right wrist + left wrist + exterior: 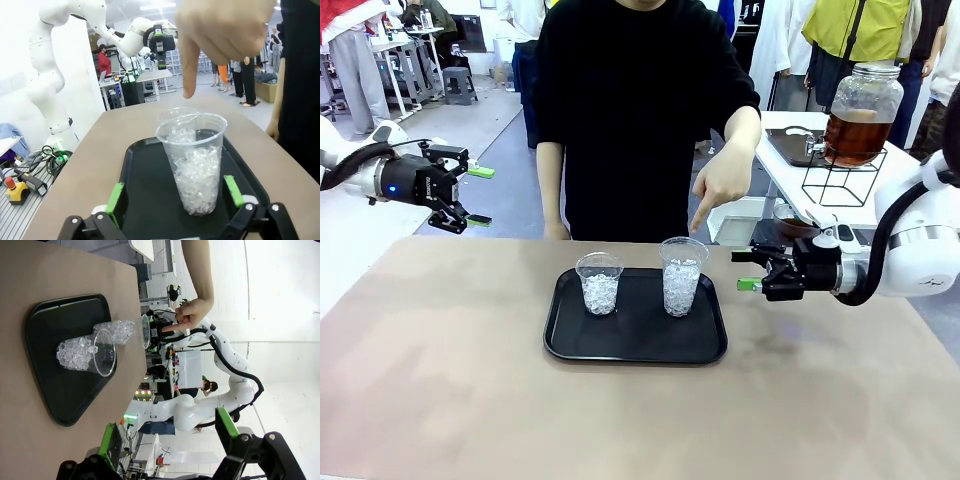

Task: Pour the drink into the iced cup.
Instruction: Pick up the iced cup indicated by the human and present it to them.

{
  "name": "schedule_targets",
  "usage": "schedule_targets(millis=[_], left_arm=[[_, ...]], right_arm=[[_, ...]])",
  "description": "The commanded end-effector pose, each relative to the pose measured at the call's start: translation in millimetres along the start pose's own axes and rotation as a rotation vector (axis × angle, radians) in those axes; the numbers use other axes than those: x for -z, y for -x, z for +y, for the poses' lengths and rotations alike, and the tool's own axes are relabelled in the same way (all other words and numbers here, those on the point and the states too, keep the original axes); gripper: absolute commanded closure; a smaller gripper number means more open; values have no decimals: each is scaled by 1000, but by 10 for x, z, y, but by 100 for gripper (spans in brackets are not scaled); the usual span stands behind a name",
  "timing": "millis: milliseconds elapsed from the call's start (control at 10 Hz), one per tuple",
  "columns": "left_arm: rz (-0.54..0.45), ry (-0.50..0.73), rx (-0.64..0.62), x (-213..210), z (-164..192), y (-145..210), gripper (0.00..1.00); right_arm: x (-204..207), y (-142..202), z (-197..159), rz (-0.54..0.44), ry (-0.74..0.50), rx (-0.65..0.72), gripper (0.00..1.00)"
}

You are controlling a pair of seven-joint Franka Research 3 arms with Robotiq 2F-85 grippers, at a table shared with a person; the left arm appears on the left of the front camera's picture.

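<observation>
Two clear cups of ice stand on a black tray (pixel 560 335): a shorter one (pixel 599 283) on the left and a taller one (pixel 682 275) on the right. A person's hand (pixel 720 185) points a finger down over the taller cup (pixel 195 160). The drink, an amber liquid, fills the lower part of a glass jar (pixel 855 138) on a side table at the back right. My right gripper (pixel 748 270) is open just right of the taller cup, level with it. My left gripper (pixel 470 195) hangs open beyond the table's far-left corner, facing the two cups (pixel 87 352).
The jar stands on a black wire stand (pixel 840 185) next to a dark tray on the white side table. A small dark-brown round vessel (pixel 792 222) shows behind my right gripper. The person stands at the far edge. Bare brown tabletop (pixel 440 380) surrounds the tray.
</observation>
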State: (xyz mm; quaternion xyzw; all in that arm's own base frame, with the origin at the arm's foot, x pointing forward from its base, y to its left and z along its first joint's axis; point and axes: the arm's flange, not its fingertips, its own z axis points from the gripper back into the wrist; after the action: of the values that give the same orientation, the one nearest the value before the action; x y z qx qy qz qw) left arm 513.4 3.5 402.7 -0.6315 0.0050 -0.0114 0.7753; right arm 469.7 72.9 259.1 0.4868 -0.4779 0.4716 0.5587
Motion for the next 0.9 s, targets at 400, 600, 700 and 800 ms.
schedule_targets(millis=[400, 600, 700, 800], left_arm=[[-2, 5, 4, -7, -10, -1, 0], [-2, 5, 4, -7, -10, -1, 0], [-2, 5, 4, -7, -10, -1, 0], [-2, 5, 4, -7, -10, -1, 0]], right_arm=[[389, 256, 53, -2, -9, -63, 0], [455, 341, -34, 10, -2, -43, 0], [482, 369, -79, 12, 13, -38, 0], [513, 393, -125, 16, 17, -38, 0]])
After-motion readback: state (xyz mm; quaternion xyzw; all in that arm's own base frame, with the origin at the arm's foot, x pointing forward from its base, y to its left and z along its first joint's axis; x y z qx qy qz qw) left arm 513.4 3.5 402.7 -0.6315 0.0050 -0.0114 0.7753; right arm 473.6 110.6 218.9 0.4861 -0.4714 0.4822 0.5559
